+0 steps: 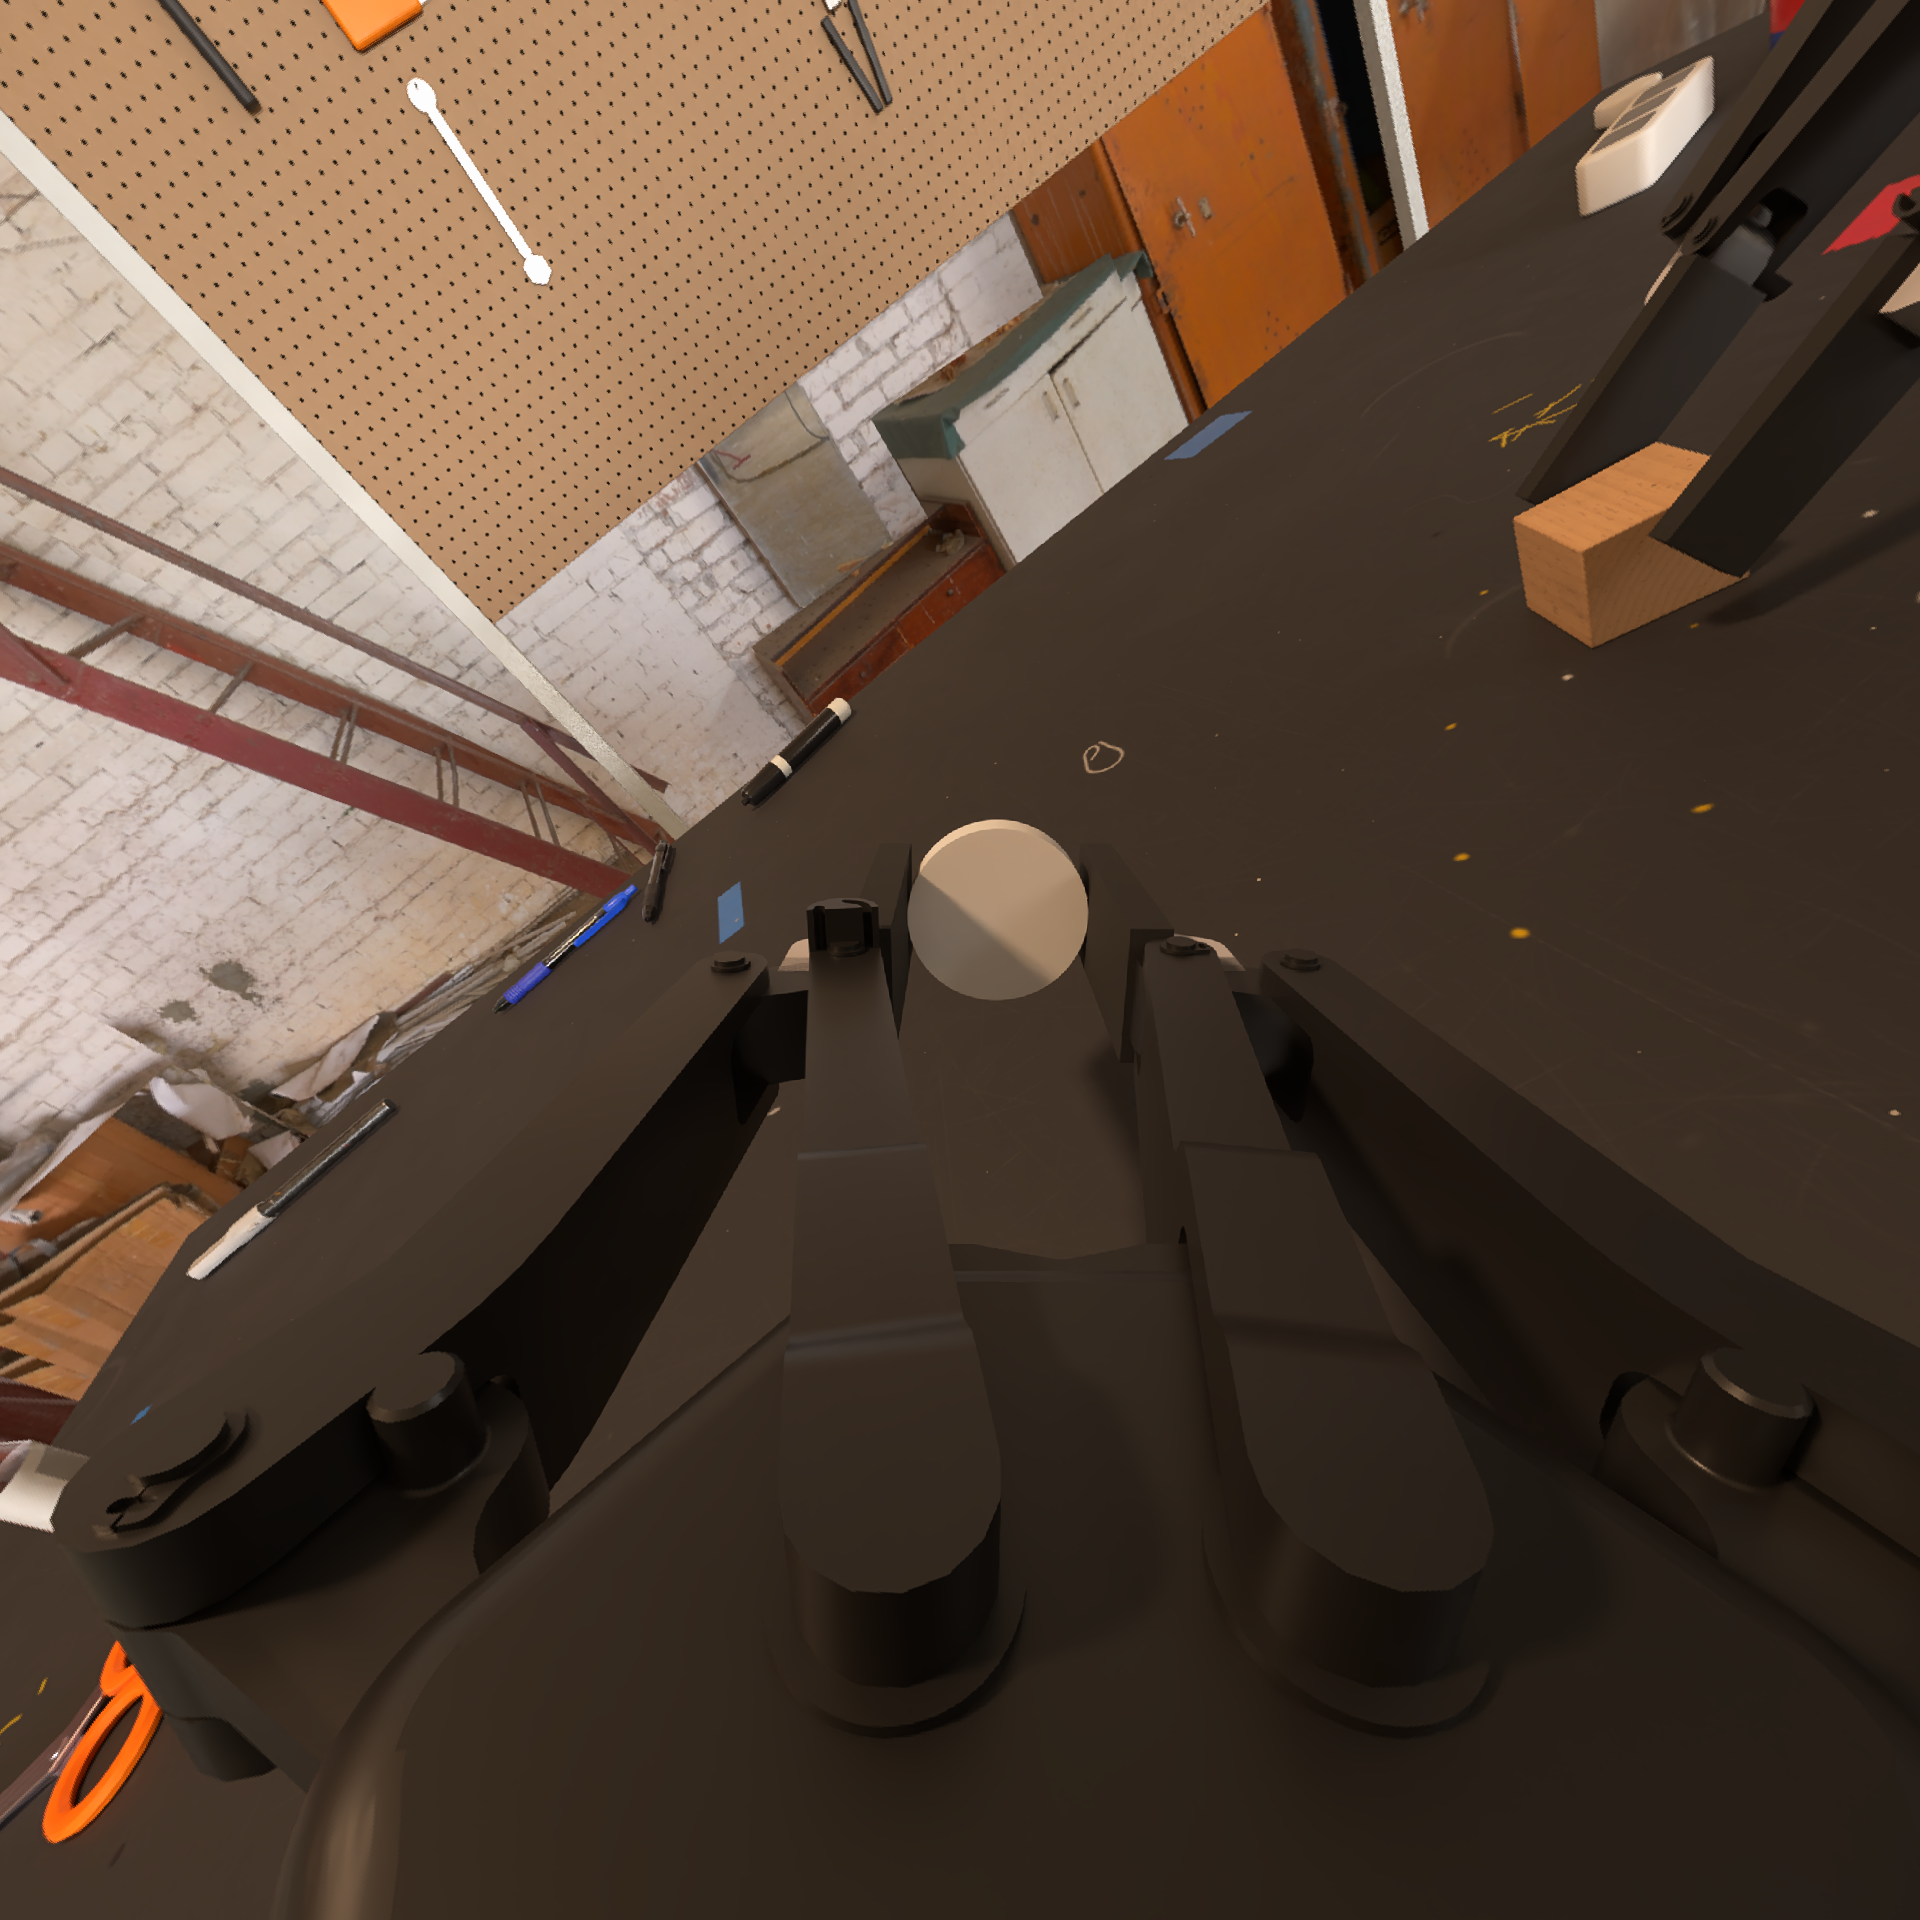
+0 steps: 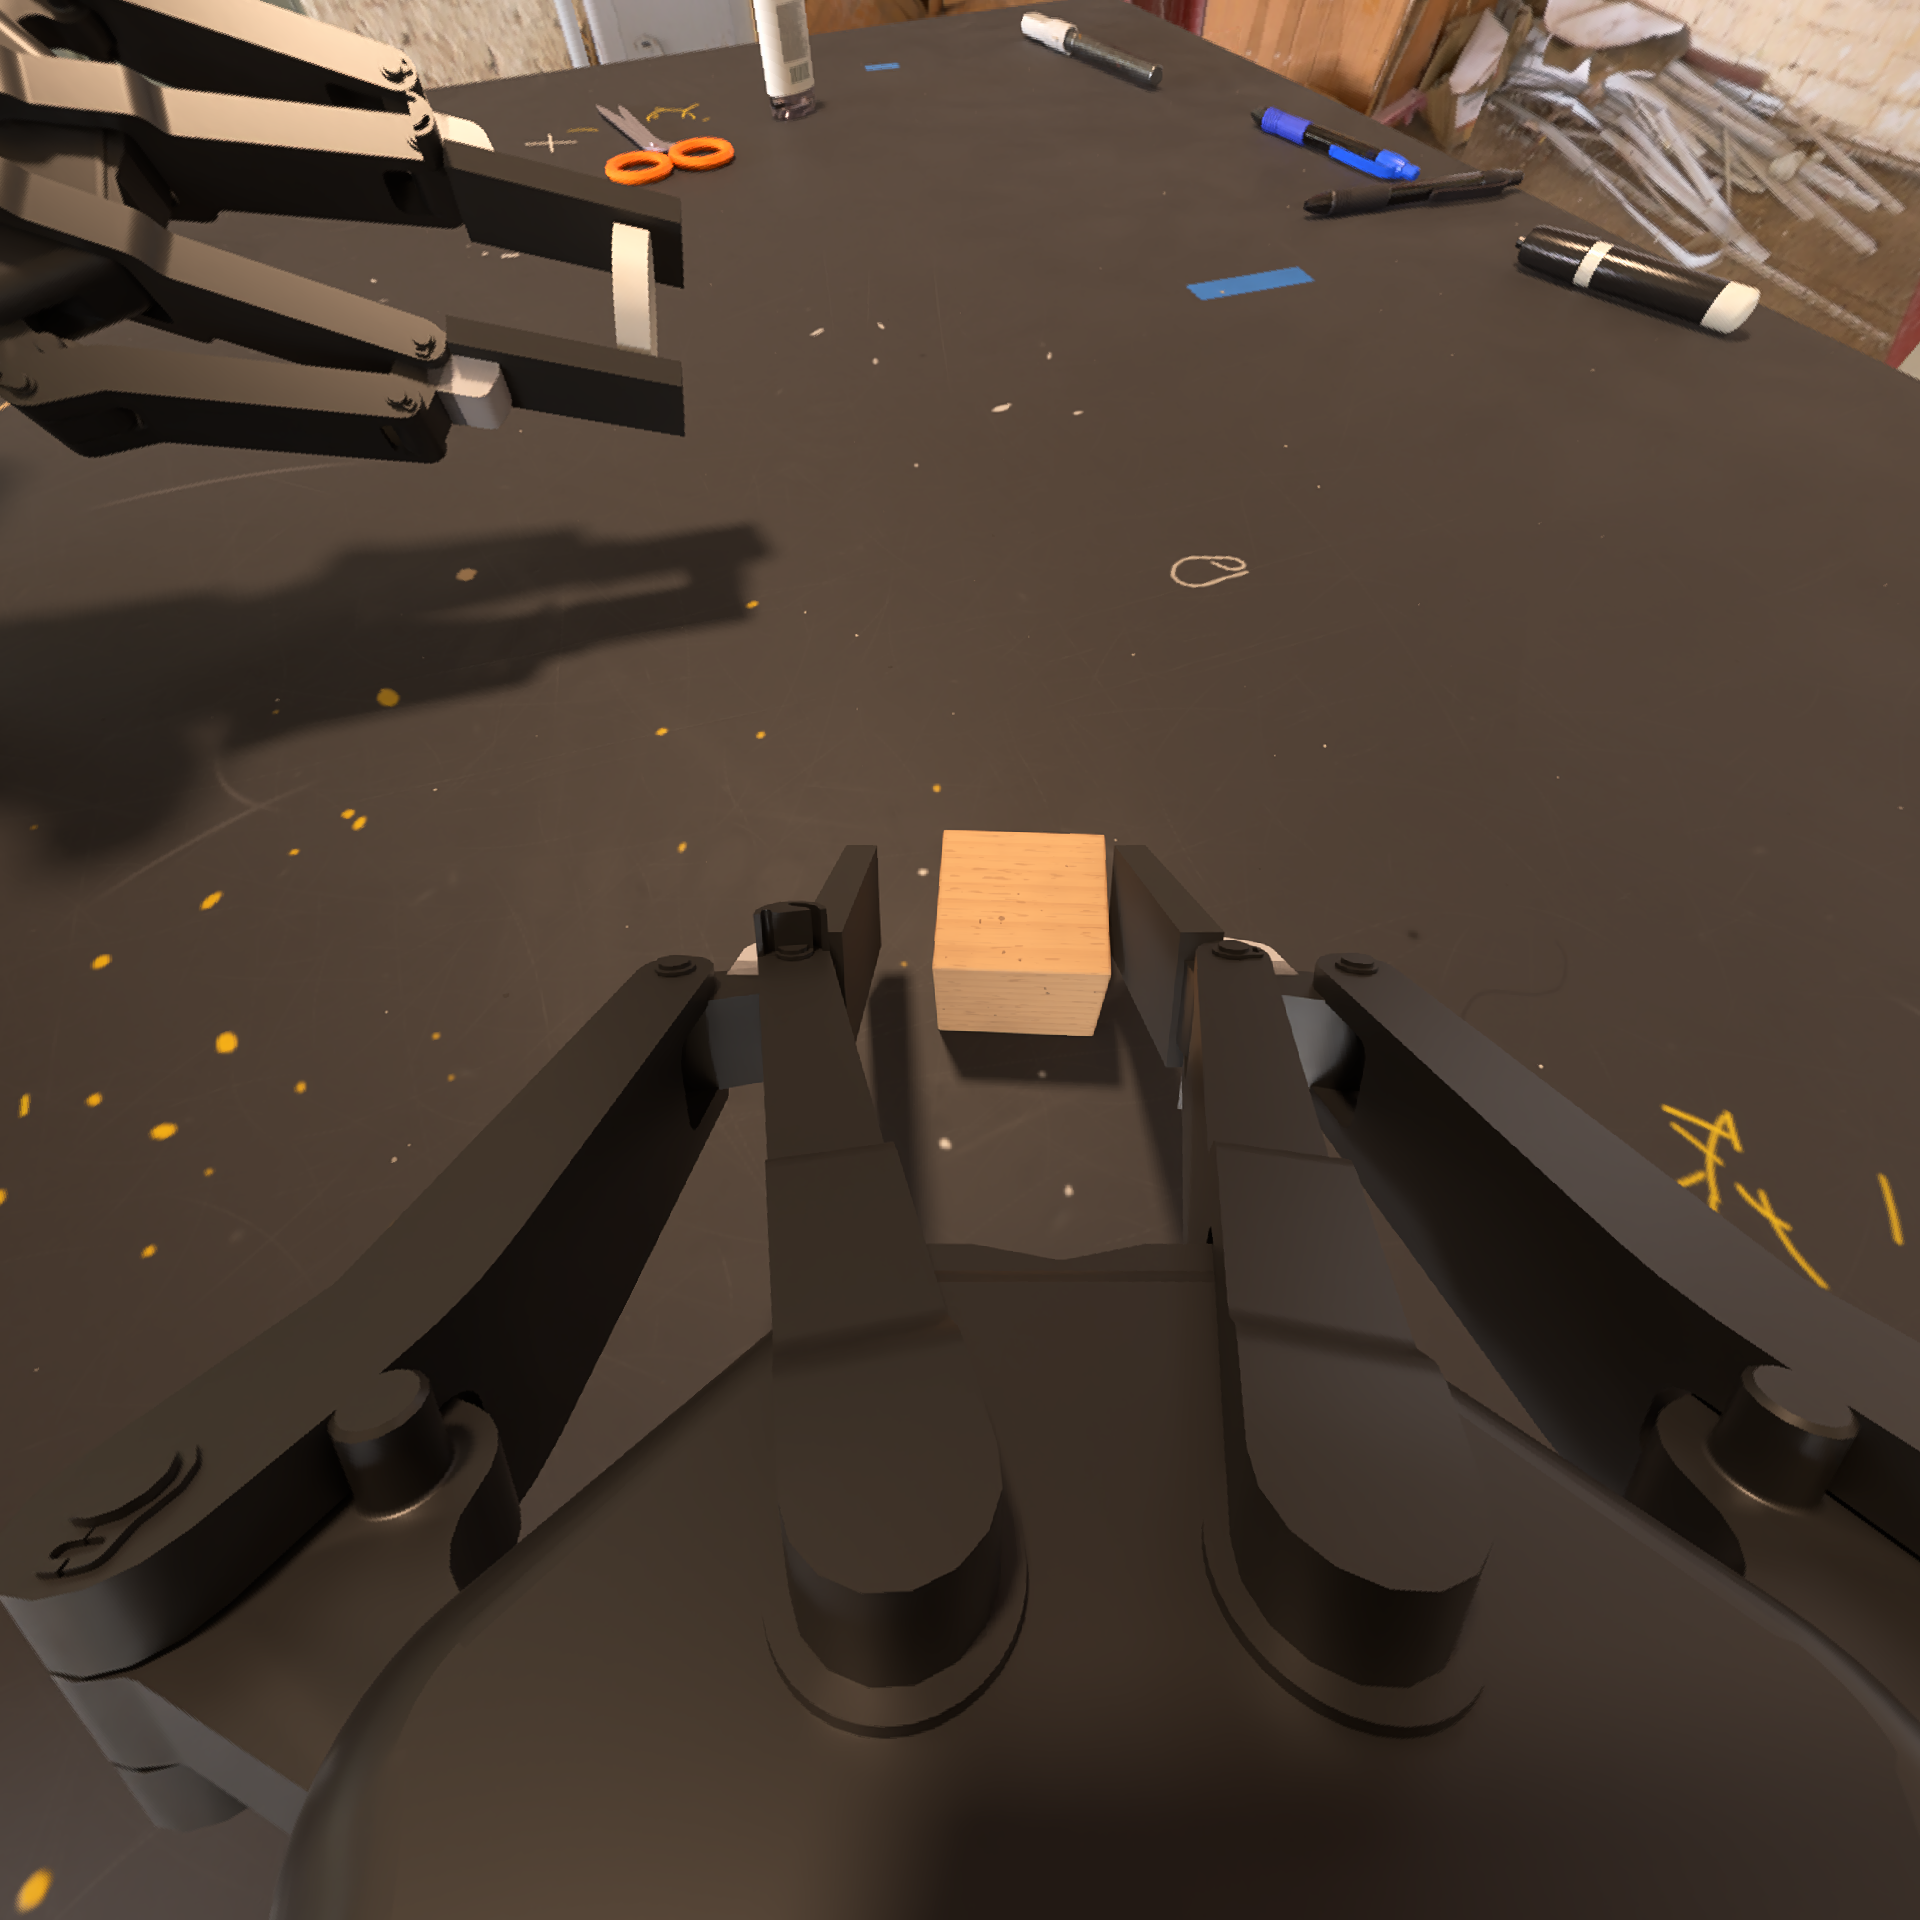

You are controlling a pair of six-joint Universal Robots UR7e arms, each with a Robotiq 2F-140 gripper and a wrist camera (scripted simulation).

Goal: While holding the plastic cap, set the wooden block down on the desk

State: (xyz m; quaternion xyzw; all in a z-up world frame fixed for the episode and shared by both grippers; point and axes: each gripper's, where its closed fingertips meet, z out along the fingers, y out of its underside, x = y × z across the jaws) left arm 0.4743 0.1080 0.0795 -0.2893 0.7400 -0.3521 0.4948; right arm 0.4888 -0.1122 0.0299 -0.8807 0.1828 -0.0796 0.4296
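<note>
The white round plastic cap (image 1: 997,909) sits clamped between the fingers of my left gripper (image 1: 997,904), held above the dark desk (image 1: 1299,665). In the right wrist view this gripper (image 2: 665,312) hovers at the upper left with the cap (image 2: 634,286) seen edge-on. The wooden block (image 2: 1023,930) rests on the desk (image 2: 1039,520) between the fingers of my right gripper (image 2: 997,914). A gap shows between the left finger and the block, so the jaws stand open. The block (image 1: 1579,561) and right gripper (image 1: 1621,520) also show at the upper right of the left wrist view.
Orange scissors (image 2: 670,156), a white bottle (image 2: 784,52), a grey marker (image 2: 1091,47), a blue pen (image 2: 1335,143), a black pen (image 2: 1413,192) and a black marker (image 2: 1636,278) lie along the far desk edge. A white device (image 1: 1647,130) sits beyond the block. A pegboard (image 1: 623,260) hangs behind.
</note>
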